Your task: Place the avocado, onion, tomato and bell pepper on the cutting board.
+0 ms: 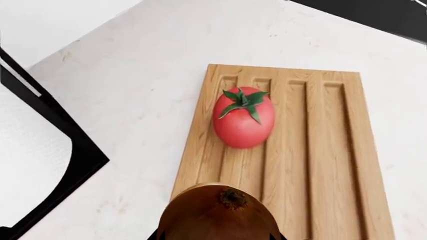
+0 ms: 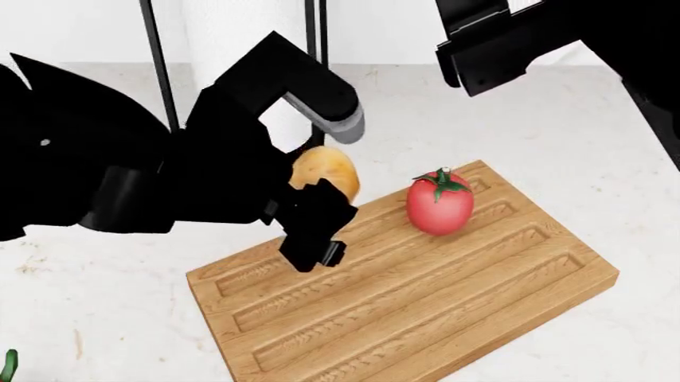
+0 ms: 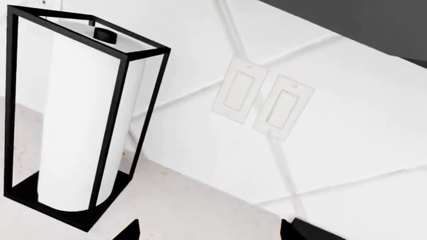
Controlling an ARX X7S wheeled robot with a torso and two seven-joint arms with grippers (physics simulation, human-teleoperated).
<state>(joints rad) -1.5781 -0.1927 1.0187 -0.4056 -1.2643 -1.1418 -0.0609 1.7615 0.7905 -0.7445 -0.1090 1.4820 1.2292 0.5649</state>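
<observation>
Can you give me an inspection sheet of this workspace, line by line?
Surface: pale speckled counter, bare where it shows.
Job's things: grooved light-brown wooden cutting board lies flat; round red tomato with green stem sits on it near one end; golden-yellow onion is held over the board's other end. Avocado and bell pepper not identifiable; a green sliver shows at the head view's lower edge.
Clutter: nothing seen.
Hands: left hand shut on the onion; right hand above the board's far side, fingers out of view.
Cables: nothing seen.
Surroundings: white paper-towel roll in a black wire frame; two white wall switch plates on a white wall.
</observation>
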